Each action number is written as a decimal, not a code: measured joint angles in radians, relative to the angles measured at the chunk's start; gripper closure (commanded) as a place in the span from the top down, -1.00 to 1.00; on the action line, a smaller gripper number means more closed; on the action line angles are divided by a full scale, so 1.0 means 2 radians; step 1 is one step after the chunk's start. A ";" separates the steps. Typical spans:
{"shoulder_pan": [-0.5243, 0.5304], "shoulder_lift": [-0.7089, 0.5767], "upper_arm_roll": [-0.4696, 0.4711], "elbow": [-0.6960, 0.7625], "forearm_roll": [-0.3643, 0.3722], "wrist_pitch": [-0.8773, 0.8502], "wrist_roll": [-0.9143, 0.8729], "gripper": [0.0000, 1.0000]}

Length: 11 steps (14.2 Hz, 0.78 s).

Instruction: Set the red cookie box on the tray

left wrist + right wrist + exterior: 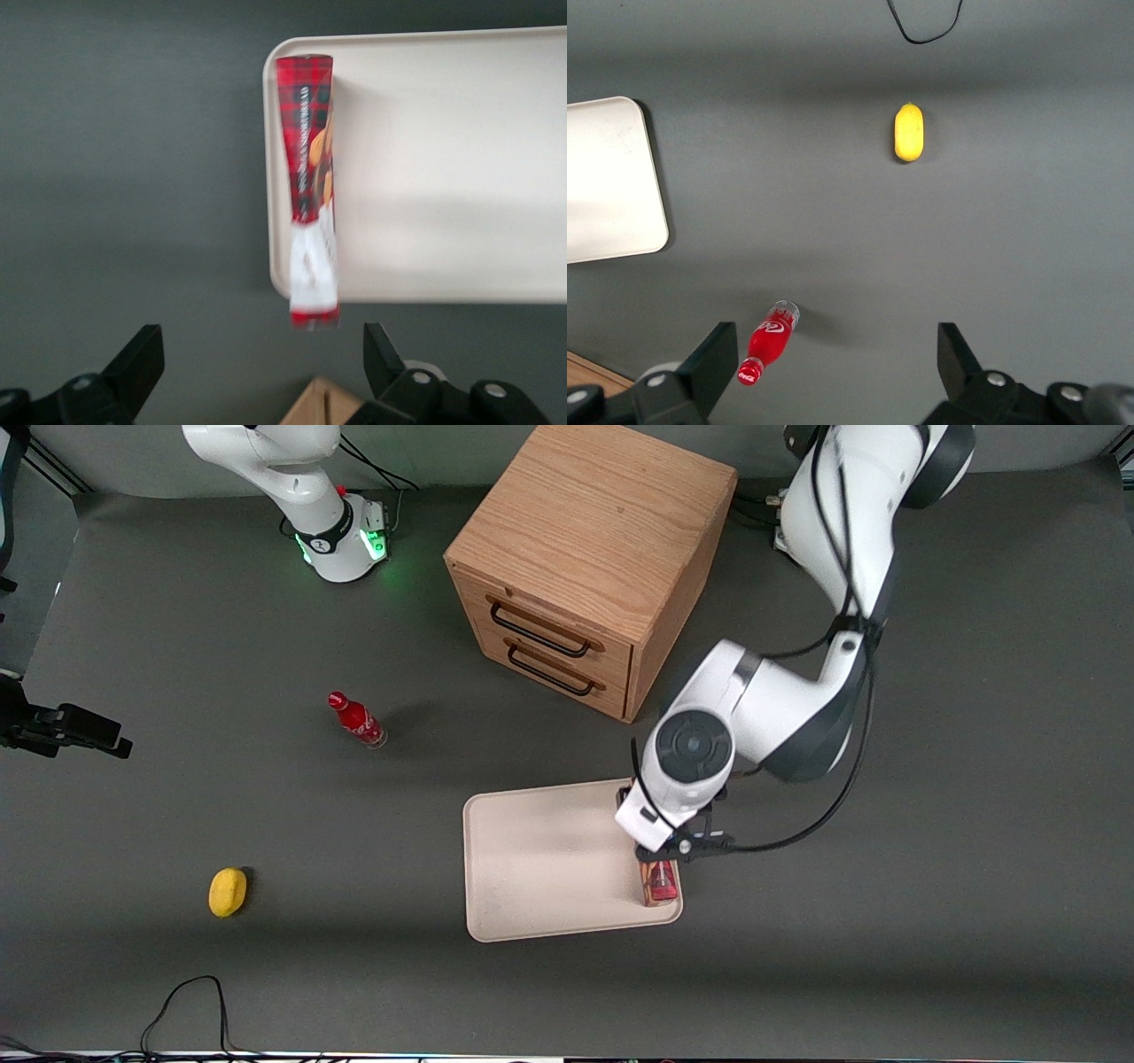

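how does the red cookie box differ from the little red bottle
The long dark-red cardboard cookie box lies along the cream-white tray's edge, under the open gripper; the small red bottle sits on the bare grey table, toward the parked arm's end. The box is plaid; the bottle is plain with white lettering. Both are red.

Below me on the dark table point(859, 248) I see a yellow fruit point(909, 133), with a black cable loop point(921, 31) nearer the front camera. The small red bottle point(768, 352) lies farther from it. The tray point(611, 177) corner shows toward the working arm's end.
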 measured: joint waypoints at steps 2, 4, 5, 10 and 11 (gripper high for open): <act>0.001 -0.061 0.001 0.000 0.002 -0.067 0.001 1.00; 0.011 -0.115 0.005 -0.005 0.006 -0.106 0.007 1.00; 0.024 -0.140 0.006 -0.016 0.006 -0.114 0.019 1.00; 0.154 -0.258 0.010 -0.139 -0.004 -0.098 0.156 1.00; 0.178 -0.271 0.011 -0.162 -0.007 -0.087 0.179 1.00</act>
